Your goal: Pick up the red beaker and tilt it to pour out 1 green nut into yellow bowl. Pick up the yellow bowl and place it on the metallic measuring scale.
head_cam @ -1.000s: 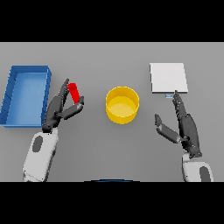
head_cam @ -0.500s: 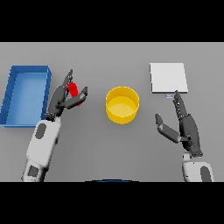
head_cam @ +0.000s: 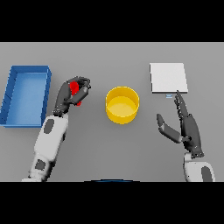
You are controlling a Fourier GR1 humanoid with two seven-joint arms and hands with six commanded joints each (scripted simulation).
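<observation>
The red beaker (head_cam: 75,87) is held in my left hand (head_cam: 70,95), whose fingers and thumb curl round it left of the yellow bowl (head_cam: 122,104); most of the beaker is hidden by the fingers. The bowl stands upright at the table's middle; no nut shows inside it. At the far right lies the metallic measuring scale (head_cam: 169,78), a flat pale square. My right hand (head_cam: 186,127) hovers open below the scale, fingers straight and pointing away, thumb spread toward the bowl.
A blue tray (head_cam: 27,95) with raised walls lies at the far left, just beside my left arm. Grey table (head_cam: 109,148) surface extends between the bowl and both hands.
My left hand has closed its fingers round the red beaker and shifted slightly up and away. The right hand has barely moved.
</observation>
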